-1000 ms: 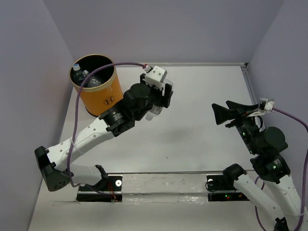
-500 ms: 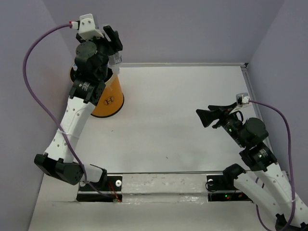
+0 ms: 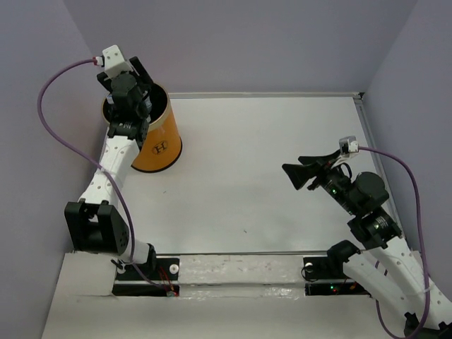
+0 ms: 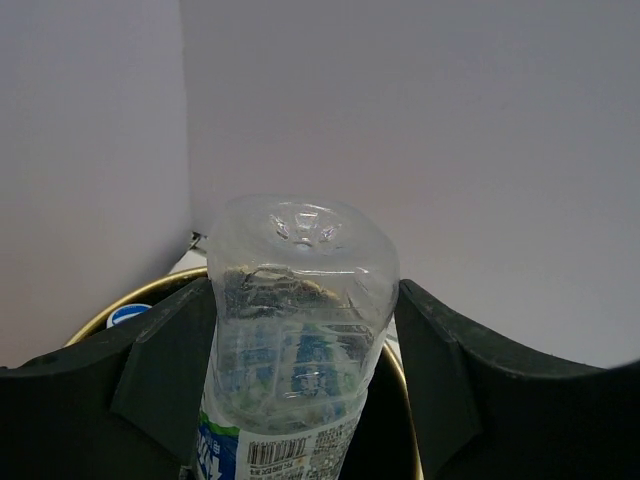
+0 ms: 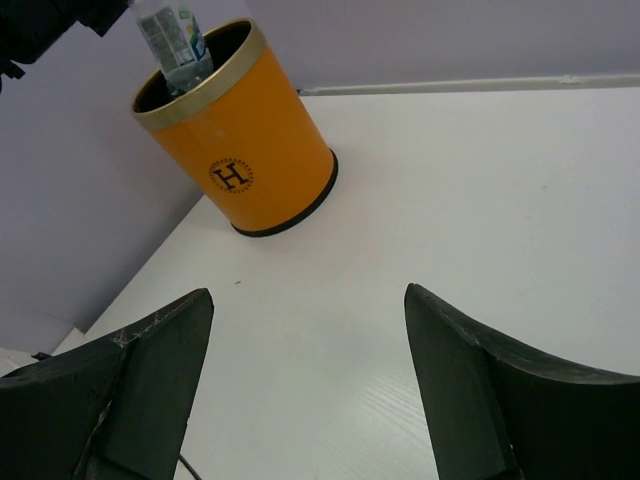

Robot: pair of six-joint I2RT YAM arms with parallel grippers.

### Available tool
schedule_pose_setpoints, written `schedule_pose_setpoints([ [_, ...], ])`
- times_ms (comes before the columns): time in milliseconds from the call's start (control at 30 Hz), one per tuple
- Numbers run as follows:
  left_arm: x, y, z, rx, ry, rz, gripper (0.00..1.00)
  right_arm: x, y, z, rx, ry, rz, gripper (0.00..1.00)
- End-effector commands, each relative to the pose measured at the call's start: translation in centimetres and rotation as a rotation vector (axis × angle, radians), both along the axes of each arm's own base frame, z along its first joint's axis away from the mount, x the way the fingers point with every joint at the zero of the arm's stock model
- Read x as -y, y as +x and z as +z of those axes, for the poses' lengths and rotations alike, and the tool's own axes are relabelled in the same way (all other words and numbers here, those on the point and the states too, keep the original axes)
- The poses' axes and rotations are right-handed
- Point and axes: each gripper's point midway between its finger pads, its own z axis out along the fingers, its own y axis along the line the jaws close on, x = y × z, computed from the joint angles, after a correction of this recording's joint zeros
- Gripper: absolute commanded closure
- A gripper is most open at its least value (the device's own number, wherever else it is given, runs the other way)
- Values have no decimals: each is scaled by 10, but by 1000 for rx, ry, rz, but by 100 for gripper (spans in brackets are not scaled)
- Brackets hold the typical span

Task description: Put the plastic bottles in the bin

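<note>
bottle (image 4: 300, 270) clamped mid-body in left hand (image 4: 305, 340), base up, hung over bin (image 5: 250, 150) mouth | handling: thin, crinkly, light, prob slippery, best pinched gently at label band | right hand (image 5: 308, 300) spread wide, nothing held, above surface (image 5: 480, 180)

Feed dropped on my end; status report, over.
Left gripper shut on labelled bottle, at the mouth of the bin. Right gripper open, empty. Nothing in the way.

One orange bin (image 3: 161, 143). One clear bottle (image 4: 296, 330) between the jaws of the left gripper (image 4: 300, 355). One blue cap (image 4: 128, 314) below and left of those jaws, inside the bin, marks a second bottle. Two grippers in all, counting the right gripper (image 5: 305, 295), with its jaws apart.
</note>
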Motion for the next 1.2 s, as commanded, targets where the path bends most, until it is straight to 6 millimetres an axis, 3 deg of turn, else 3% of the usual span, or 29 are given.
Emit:
schedule_pose_setpoints([
  [0, -15, -14, 26, 160, -40, 58, 98, -5, -1, 18, 71, 36, 31, 18],
  [67, -16, -17, 19, 164, -42, 66, 93, -5, -2, 20, 75, 38, 34, 18],
  [167, -15, -20, 5, 138, -33, 55, 74, -4, -4, 22, 80, 46, 33, 18],
  [200, -12, -23, 1, 132, -29, 37, 55, -3, -4, 23, 88, 52, 30, 18],
  [333, -15, -39, -6, 132, -43, 43, 20, -6, -1, 24, 89, 50, 34, 18],
  [367, -14, -43, -3, 138, -48, 40, 14, -7, -1, 26, 89, 50, 39, 18],
  [400, -11, -49, 3, 154, -51, 14, 2, -9, -2, 29, 93, 53, 51, 18],
  [633, 8, -86, 53, 248, -76, -124, 1, -9, 1, 39, 110, 49, 44, 13],
  [733, 12, -100, 66, 250, -92, -143, 1, -6, 2, 47, 114, 62, 27, 0],
  [867, 9, -118, 66, 233, -121, -134, 1, -1, 8, 55, 129, 57, -14, 0],
  [1033, 5, -160, 91, 330, -150, -149, 1, 4, 8, 71, 162, 68, -42, 0],
  [1167, 35, -186, 107, 383, -150, -338, 1, 11, 2, 90, 203, 105, -61, 0],
])
